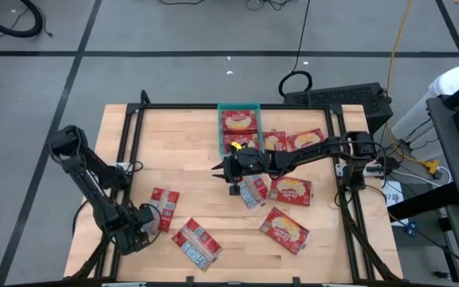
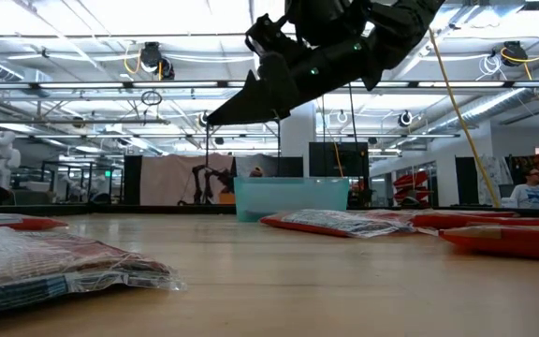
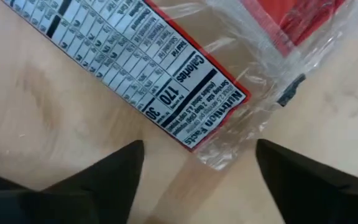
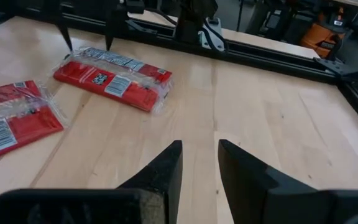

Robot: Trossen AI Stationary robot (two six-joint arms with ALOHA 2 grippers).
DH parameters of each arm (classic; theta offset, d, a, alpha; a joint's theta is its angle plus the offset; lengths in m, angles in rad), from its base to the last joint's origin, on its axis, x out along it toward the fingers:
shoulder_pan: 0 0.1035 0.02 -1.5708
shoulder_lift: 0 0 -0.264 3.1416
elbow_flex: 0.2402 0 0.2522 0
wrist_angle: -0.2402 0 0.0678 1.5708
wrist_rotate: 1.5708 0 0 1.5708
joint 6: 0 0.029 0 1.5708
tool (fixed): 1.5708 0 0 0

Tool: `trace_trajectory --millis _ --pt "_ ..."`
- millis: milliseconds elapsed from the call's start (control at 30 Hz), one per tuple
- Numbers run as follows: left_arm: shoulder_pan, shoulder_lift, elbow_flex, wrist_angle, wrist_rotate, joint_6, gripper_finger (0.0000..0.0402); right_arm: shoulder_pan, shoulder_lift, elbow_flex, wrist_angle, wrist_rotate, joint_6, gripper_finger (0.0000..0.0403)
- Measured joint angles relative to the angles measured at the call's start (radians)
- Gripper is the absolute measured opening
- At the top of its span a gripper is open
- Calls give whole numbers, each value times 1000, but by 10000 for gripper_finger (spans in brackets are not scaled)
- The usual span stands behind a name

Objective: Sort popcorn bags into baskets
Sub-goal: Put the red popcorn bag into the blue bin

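Note:
Several red popcorn bags lie flat on the wooden table. Two more lie in the teal basket [image 1: 221,131] at the far edge. My left gripper [image 3: 197,177] is open and points straight down over the near-left bag [image 3: 135,62] [image 1: 164,209]; its fingers stand apart above the bag's clear-wrapped end, and I see no touch. The right wrist view shows those same fingers standing over that bag [image 4: 110,78]. My right gripper [image 4: 201,155] [image 1: 217,168] hangs above the table's middle, slanting slightly down toward the left, with a narrow gap between its fingers and nothing in it.
Other bags [image 1: 252,191] lie near the front edge [image 1: 196,243], right of centre [image 1: 285,229] [image 1: 291,190], under the right arm and beside the basket [image 1: 305,140]. A black frame [image 1: 126,135] rims the table. Bare wood lies between the left bags and the middle.

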Motion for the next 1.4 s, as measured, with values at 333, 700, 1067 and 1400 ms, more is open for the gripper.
trace_trajectory --millis 333,700,1067,1400 --pt "15 55 5 -11 -31 23 290 0 0 0 1 0 -25 95" --pt "93 55 2 -23 -98 238 14 12 0 0 4 0 -23 95" --pt "252 -105 -6 -82 -377 485 2 47 0 0 0 24 -65 97" --pt "491 -289 -5 75 -519 808 1 137 20 0 -27 136 -125 161"
